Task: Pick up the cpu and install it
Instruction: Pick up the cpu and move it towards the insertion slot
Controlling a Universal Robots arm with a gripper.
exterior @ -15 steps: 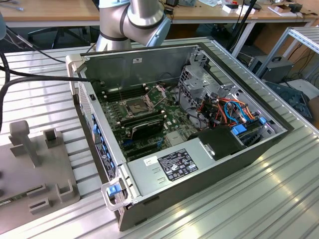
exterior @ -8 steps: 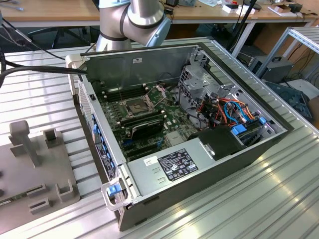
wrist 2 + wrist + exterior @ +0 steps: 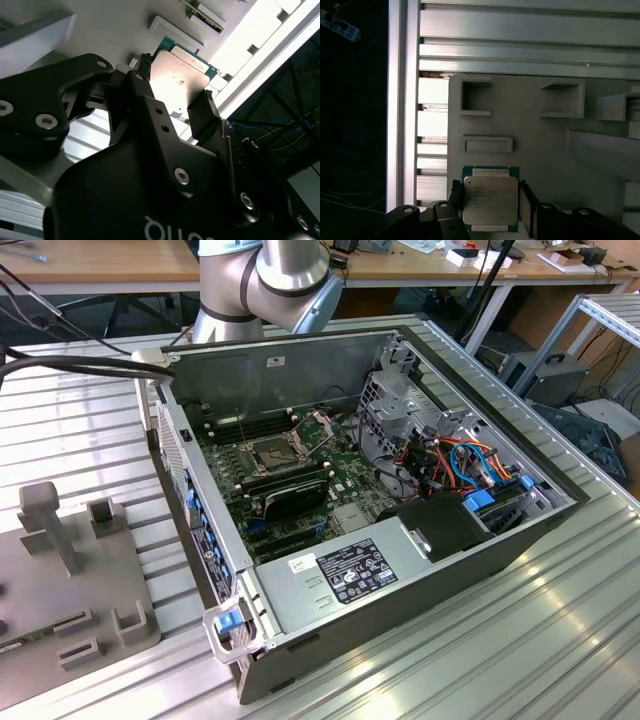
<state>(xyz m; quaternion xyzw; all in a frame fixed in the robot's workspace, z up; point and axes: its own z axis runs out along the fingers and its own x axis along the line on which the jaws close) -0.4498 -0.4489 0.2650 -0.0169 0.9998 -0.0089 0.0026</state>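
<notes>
Sitting on the ribbed aluminium bench (image 3: pixel 500 640): open computer case (image 3: pixel 380 570), with a grey fixture plate (image 3: pixel 100 575) beside it at the exterior view's left. In the first wrist view the gripper (image 3: pixel 490 192) is over that plate, fingers (image 3: pixel 527 200) closed against two opposite edges of the cpu (image 3: pixel 490 202). Lifted or not: lifted.

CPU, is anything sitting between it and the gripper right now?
Nothing visible does. In both wrist views the gripper straddles the cpu, which is held above the grey holder plate.
</notes>
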